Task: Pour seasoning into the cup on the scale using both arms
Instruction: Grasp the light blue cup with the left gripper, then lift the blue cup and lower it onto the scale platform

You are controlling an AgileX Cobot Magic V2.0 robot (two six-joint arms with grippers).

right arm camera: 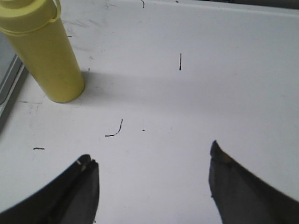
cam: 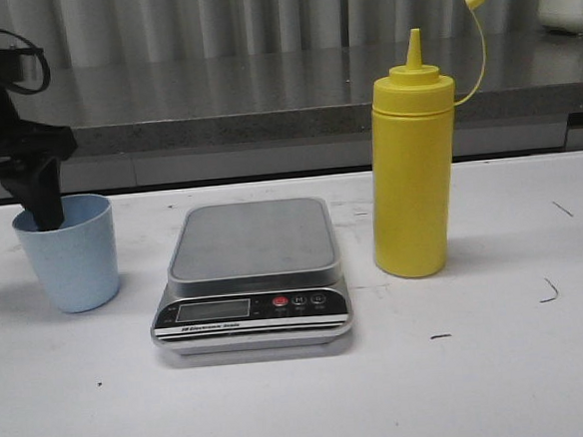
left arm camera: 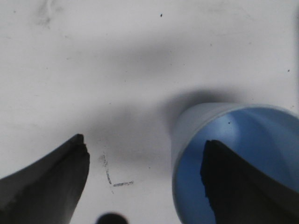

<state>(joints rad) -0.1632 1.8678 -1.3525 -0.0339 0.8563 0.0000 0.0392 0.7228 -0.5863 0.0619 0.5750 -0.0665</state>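
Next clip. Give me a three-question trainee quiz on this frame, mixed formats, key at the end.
1. True or false: the cup stands on the scale platform.
2. Where is one finger of the left gripper? A) inside the cup B) around the seasoning bottle C) on the scale
3. Fill in: the bottle's small cap is ___ its nozzle.

Key: 1 false, the cup stands on the table beside it; 2 A; 3 off, hanging by its tether.
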